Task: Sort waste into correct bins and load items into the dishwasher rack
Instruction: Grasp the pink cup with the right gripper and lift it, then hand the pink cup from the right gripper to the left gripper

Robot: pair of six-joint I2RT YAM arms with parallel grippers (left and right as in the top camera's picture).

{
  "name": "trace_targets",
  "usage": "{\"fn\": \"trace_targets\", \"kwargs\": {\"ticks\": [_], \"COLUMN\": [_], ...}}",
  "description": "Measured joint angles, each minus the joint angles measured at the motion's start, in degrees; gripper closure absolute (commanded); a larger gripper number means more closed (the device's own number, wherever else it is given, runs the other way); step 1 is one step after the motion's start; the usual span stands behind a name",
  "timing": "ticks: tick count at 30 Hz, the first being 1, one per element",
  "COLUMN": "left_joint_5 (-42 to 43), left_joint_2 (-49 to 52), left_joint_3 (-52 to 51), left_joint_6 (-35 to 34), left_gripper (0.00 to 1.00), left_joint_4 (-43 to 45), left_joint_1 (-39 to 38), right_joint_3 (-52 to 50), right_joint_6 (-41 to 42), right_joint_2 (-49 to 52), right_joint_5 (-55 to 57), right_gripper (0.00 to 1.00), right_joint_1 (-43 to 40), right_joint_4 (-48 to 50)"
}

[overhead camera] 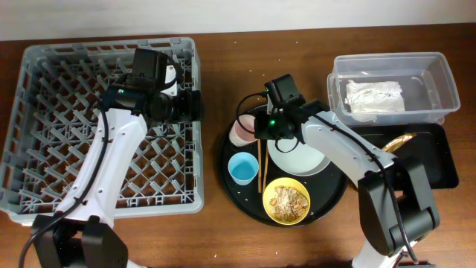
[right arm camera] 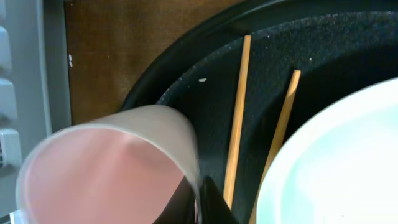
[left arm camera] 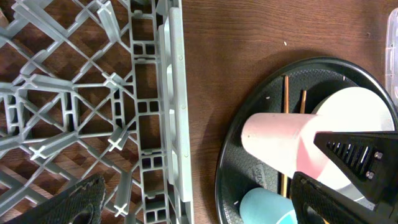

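We count two small cups, a pink cup (overhead camera: 239, 132) and a light-blue cup (overhead camera: 242, 168), two thin wooden chopsticks (overhead camera: 259, 162), one yellow bowl (overhead camera: 267, 202), one pale round plate (overhead camera: 301, 160), one grey plastic rack (overhead camera: 111, 46).

Overhead looks down; both close wrist views share pink cup (left arm camera: 277, 143).

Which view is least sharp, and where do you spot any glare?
Right wrist view: the pink cup is close and soft-edged, the chopsticks crisper. Left wrist view: the rack is sharp, evenly lit. Overhead view: sharp throughout, faint sheen on the clear tub rim.
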Motion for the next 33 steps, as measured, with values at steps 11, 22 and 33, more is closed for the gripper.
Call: {"fn": "trace_targets", "kwargs": {"ticks": [11, 22, 33], "left_joint_5": [19.8, 70.6, 77.8], "left_joint_2": [0.0, 0.0, 0.0], "left_joint_3": [0.0, 0.0, 0.0], "left_joint_6": [3.6, 17.4, 20.9], "left_gripper": [0.05, 0.01, 0.01], "left_joint_4": [1.4, 4.3, 4.4], "left_joint_1": [1.0, 12.6, 11.1], "right_joint_3": [0.5, 1.0, 1.0], "right_joint_6": [-2.5, -12.5, -12.2], "right_joint_2": [-18.9, -20.4, -19.9], "right_joint_5": [-8.4, -39.6, -49.4], "right_gripper": [0.96, 0.96, 0.96], "right_joint_1": [-7.4, -11.0, -12.6], "right_joint_4": [-3.2, 7.0, 17.0]}}
